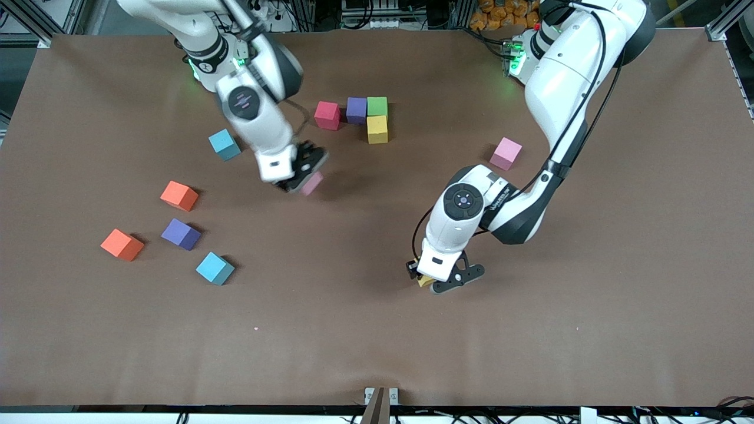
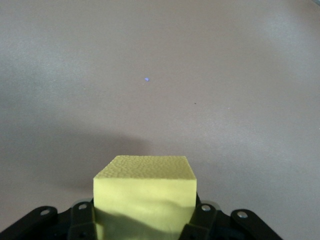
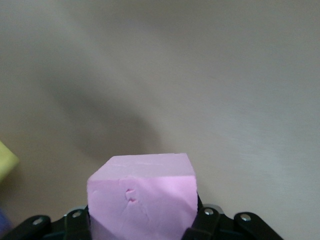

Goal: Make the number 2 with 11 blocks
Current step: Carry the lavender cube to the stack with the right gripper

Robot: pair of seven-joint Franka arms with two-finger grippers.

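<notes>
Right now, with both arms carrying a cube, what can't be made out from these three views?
- Front view: the yellow block in the left gripper is mostly hidden by the wrist.
- Front view: the pink block in the right gripper is motion-blurred.
- Both wrist views: the held cube hides the fingertips.
- Right wrist view: a yellow shape is cut by the edge.

Robotics laboratory: brown matte tabletop (image 1: 377,341) framed by aluminium extrusion rails (image 1: 727,23), with bundled cables (image 1: 377,15) beside those rails.
</notes>
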